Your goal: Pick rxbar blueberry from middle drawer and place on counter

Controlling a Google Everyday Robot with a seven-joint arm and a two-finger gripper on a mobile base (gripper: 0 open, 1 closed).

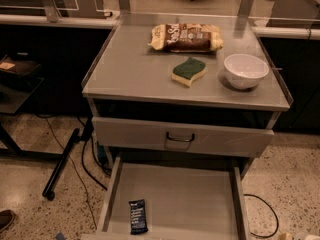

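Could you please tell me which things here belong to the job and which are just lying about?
Belongs to the job: rxbar blueberry, lying front-left in the open middle drawer; counter; end effector, barely showing at the bottom right edge.

Just lying about: snack bag, green sponge and white bowl, all on the counter; closed drawer above.
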